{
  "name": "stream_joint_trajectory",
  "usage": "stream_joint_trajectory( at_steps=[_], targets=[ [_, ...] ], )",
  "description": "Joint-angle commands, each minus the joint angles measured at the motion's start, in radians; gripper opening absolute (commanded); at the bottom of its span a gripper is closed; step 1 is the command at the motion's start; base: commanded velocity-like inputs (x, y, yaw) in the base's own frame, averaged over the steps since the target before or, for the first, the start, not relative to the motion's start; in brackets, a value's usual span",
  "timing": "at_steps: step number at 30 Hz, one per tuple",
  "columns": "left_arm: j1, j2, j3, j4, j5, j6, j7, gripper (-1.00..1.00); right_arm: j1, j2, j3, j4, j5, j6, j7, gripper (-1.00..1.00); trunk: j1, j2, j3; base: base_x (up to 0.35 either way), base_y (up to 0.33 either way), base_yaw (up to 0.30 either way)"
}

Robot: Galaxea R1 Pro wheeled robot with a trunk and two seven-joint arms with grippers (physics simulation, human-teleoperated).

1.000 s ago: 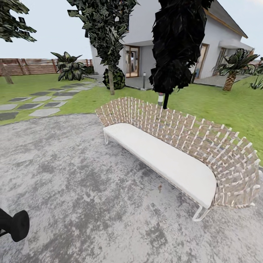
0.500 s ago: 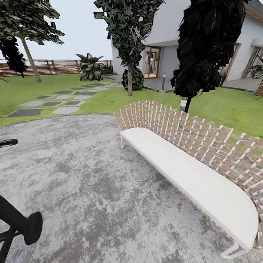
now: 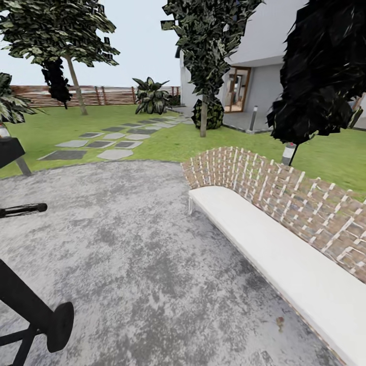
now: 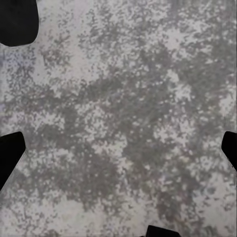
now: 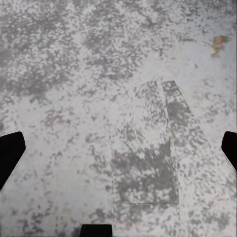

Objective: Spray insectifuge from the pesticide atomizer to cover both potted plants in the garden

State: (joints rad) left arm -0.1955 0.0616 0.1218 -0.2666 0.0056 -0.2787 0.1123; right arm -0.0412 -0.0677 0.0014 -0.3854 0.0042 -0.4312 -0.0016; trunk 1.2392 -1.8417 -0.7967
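Observation:
I am in the garden, on the round grey mottled stone patio (image 3: 127,244), with green lawn (image 3: 76,124) beyond it and a brown slat fence (image 3: 101,94) at the back. The pesticide atomizer and the potted plants are out of view. My left gripper (image 4: 118,153) is open over bare patio stone, its dark fingertips (image 4: 10,153) far apart with nothing between them. My right gripper (image 5: 118,153) is open too, over the same stone. Part of a black furniture leg (image 3: 38,317) shows at the lower left of the head view.
A long woven bench (image 3: 284,203) with a white cushion runs along the right. Dark furniture (image 3: 10,150) and a thin black bar (image 3: 23,208) stand at the left edge. Stepping stones (image 3: 101,145), trees (image 3: 203,61), a lamp post (image 3: 252,118) and the house (image 3: 264,76) lie beyond.
The head camera has turned left, so the bench slides right in the picture and the fence, trees and dark furniture come in at the left. More of the black furniture leg shows.

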Motion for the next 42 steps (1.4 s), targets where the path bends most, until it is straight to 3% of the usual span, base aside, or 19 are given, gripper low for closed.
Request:
stream_joint_trajectory(
  at_steps=[1, 8, 34, 42],
  targets=[
    [-0.001, 0.0, 0.001, 0.001, 0.001, -0.004, 0.001, 1.0, 0.0, 0.0, 0.0, 0.0, 0.0, -0.003, -0.001, 1.0, 0.0, 0.0, 0.0, 0.338, 0.011, 0.252],
    [-0.001, 0.0, 0.001, 0.001, 0.0, -0.004, 0.001, 1.0, 0.0, 0.0, 0.0, 0.001, 0.0, -0.003, 0.0, 1.0, 0.0, 0.0, 0.005, 0.337, 0.002, 0.195],
    [-0.001, 0.0, 0.001, 0.001, 0.001, -0.004, 0.001, 1.0, 0.0, -0.001, 0.0, 0.0, 0.004, -0.004, -0.001, 1.0, 0.0, 0.0, 0.006, 0.337, 0.0, 0.006],
    [-0.001, 0.0, 0.001, 0.001, 0.001, -0.004, 0.001, 1.0, 0.0, 0.0, 0.0, 0.0, 0.004, -0.004, -0.001, 1.0, 0.0, 0.0, 0.014, 0.337, 0.0, 0.134]
  ],
)
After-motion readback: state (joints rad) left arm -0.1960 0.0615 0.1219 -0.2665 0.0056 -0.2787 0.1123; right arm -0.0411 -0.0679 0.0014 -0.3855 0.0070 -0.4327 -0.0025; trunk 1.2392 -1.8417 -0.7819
